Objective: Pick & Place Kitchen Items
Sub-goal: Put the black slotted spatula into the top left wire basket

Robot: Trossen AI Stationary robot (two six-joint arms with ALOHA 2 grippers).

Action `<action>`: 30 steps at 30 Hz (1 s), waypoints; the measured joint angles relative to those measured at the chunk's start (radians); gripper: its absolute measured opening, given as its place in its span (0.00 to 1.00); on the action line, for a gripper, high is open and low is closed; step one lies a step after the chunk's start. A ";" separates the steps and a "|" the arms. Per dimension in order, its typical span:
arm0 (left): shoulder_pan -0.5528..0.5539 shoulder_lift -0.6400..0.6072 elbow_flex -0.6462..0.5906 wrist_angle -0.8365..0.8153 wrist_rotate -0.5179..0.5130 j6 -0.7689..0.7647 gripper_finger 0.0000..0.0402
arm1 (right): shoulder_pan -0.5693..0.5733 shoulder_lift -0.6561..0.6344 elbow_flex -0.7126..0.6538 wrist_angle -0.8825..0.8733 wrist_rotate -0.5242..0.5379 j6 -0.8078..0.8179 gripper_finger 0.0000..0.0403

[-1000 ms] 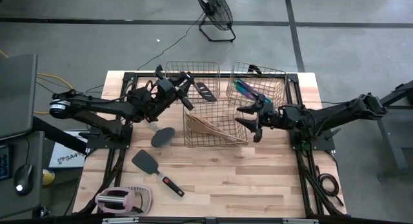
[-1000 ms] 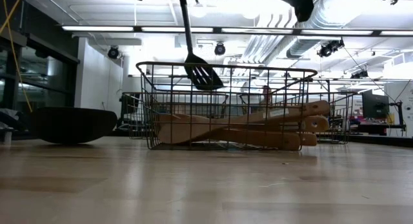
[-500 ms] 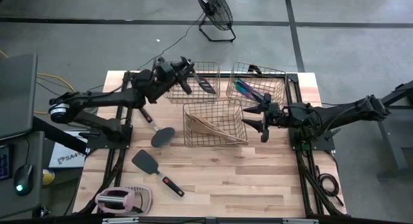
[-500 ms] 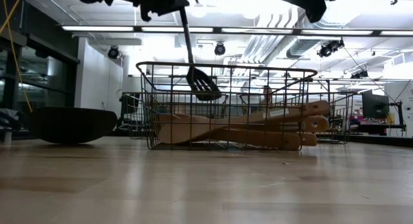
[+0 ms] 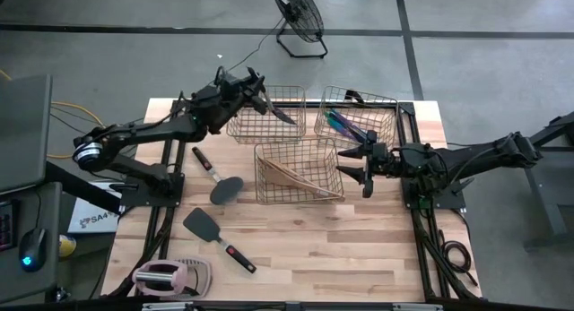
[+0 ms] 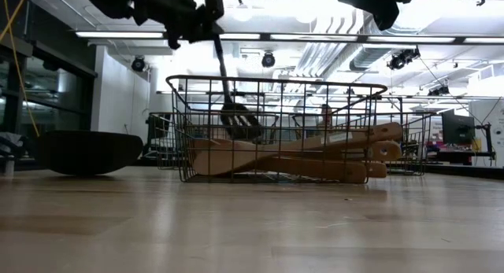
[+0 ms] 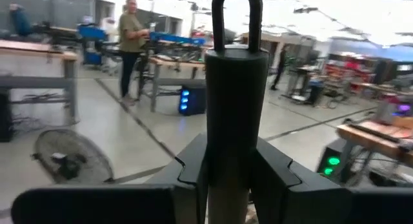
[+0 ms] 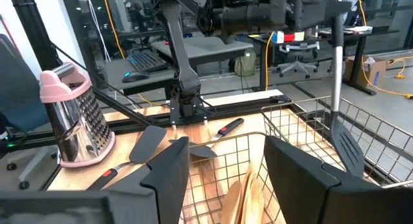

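My left gripper (image 5: 254, 89) is shut on a black slotted spatula (image 5: 273, 109), which hangs over the far left copper basket (image 5: 269, 123). In the low view its head (image 6: 239, 119) shows behind the near basket's wires. The near basket (image 5: 300, 194) holds pale wooden utensils (image 6: 315, 156). The far right basket (image 5: 381, 109) holds iridescent pieces (image 5: 341, 123). A black spoon (image 5: 224, 187) and a black spatula (image 5: 202, 223) lie flat on the table. My right gripper (image 5: 357, 170) stands open at the near basket's right side, with nothing between its fingers. My left gripper pinches the slotted spatula's handle (image 7: 233, 121) between its two fingers (image 7: 193, 169), a little below the looped free end (image 7: 235, 11). The fingers come about level and lie across the handle. The spatula hangs below them, head down, clear of the table.
A pink-and-white gadget (image 5: 170, 277) lies at the table's near left corner. The three wire baskets crowd the table's far middle. Bare wood runs along the near right. A floor fan (image 5: 298, 15) stands beyond the far edge, and a person (image 7: 132, 37) stands in the room behind.
My left gripper has swung toward the table's far edge, sunk a little and rolled, carrying the slotted spatula. The spatula's head has gone from the near basket's far left corner to over the far left basket and hangs lower. My right gripper has drawn back slightly toward the right edge.
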State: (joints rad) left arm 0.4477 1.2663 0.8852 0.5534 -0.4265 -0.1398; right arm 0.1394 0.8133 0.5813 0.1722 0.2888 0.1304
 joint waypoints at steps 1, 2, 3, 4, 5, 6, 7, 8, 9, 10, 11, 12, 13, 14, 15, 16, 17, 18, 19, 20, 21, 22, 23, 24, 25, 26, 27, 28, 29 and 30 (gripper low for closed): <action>0.000 0.011 0.000 0.003 -0.014 0.000 0.19 | 0.000 0.001 0.000 0.000 0.000 0.001 0.48; 0.006 0.022 0.000 0.002 -0.023 -0.002 0.19 | 0.000 0.003 0.000 0.000 0.000 0.003 0.48; 0.015 0.029 0.000 -0.004 -0.024 -0.014 0.19 | 0.000 0.004 0.000 -0.002 0.000 0.006 0.48; 0.022 0.034 0.000 -0.008 -0.024 -0.038 0.19 | 0.000 0.004 0.000 -0.006 0.000 0.007 0.48; 0.028 0.042 0.000 -0.004 -0.024 -0.063 0.19 | 0.000 0.004 0.000 -0.010 0.000 0.008 0.48; 0.033 0.050 0.000 0.005 -0.025 -0.085 0.19 | 0.000 0.004 0.000 -0.010 0.000 0.008 0.48; 0.040 0.057 0.001 0.005 -0.027 -0.100 0.19 | 0.000 0.004 0.000 -0.010 0.000 0.008 0.48; 0.048 0.064 0.001 -0.001 -0.028 -0.105 0.19 | 0.000 0.004 0.000 -0.010 0.000 0.008 0.48; 0.057 0.071 0.000 -0.008 -0.028 -0.105 0.19 | 0.000 0.004 0.000 -0.010 0.000 0.008 0.48; 0.064 0.078 0.000 -0.010 -0.028 -0.112 0.19 | 0.000 0.004 0.000 -0.010 0.000 0.008 0.48; 0.070 0.085 0.000 -0.009 -0.028 -0.130 0.19 | 0.000 0.004 0.000 -0.010 0.000 0.008 0.48; 0.077 0.092 0.000 -0.007 -0.027 -0.150 0.19 | 0.000 0.004 0.000 -0.011 0.000 0.010 0.48; 0.087 0.096 0.000 -0.010 -0.021 -0.172 0.19 | 0.000 0.004 0.000 -0.012 0.000 0.017 0.48; 0.097 0.102 0.000 -0.017 -0.008 -0.192 0.19 | 0.000 0.004 0.000 -0.015 0.000 0.024 0.48; 0.106 0.108 0.000 -0.021 0.000 -0.211 0.19 | 0.000 0.004 0.000 -0.019 0.000 0.027 0.48; 0.113 0.114 0.000 -0.028 0.004 -0.227 0.19 | 0.000 0.004 0.000 -0.025 0.000 0.027 0.48; 0.120 0.120 0.000 -0.033 0.009 -0.239 0.19 | 0.000 0.004 0.000 -0.034 0.000 0.027 0.48; 0.127 0.126 0.000 -0.039 0.018 -0.251 0.19 | 0.000 0.004 0.000 -0.042 0.000 0.031 0.48; 0.135 0.128 0.000 -0.051 0.028 -0.265 0.19 | 0.000 0.004 0.000 -0.045 0.000 0.034 0.48; 0.145 0.129 0.000 -0.064 0.036 -0.282 0.19 | 0.000 0.004 0.000 -0.049 0.000 0.037 0.48; 0.155 0.128 0.000 -0.072 0.049 -0.296 0.19 | 0.000 0.004 0.000 -0.054 0.000 0.041 0.48; 0.165 0.128 0.000 -0.080 0.060 -0.310 0.19 | 0.000 0.004 0.000 -0.058 0.000 0.045 0.48; 0.175 0.127 0.000 -0.090 0.078 -0.323 0.19 | 0.000 0.004 0.000 -0.061 0.000 0.048 0.48; 0.186 0.127 0.000 -0.095 0.093 -0.337 0.19 | 0.000 0.004 -0.002 -0.061 0.000 0.050 0.48; 0.195 0.127 0.000 -0.098 0.109 -0.345 0.19 | 0.000 0.004 -0.004 -0.060 0.000 0.050 0.48; 0.204 0.127 0.000 -0.101 0.125 -0.353 0.19 | 0.000 0.004 -0.007 -0.059 0.000 0.050 0.48; 0.212 0.127 0.000 -0.102 0.139 -0.362 0.19 | 0.000 0.004 -0.009 -0.061 0.000 0.053 0.48; 0.221 0.127 0.000 -0.104 0.159 -0.370 0.19 | 0.000 0.004 -0.010 -0.064 0.000 0.057 0.48; 0.232 0.127 0.000 -0.107 0.186 -0.383 0.19 | 0.000 0.004 -0.010 -0.065 0.000 0.060 0.48; 0.243 0.127 0.000 -0.109 0.213 -0.398 0.19 | 0.000 0.004 -0.010 -0.065 0.000 0.061 0.48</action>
State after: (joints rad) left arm 0.6910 1.3930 0.8856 0.4447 -0.2140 -0.5376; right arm 0.1394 0.8177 0.5713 0.1070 0.2890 0.1912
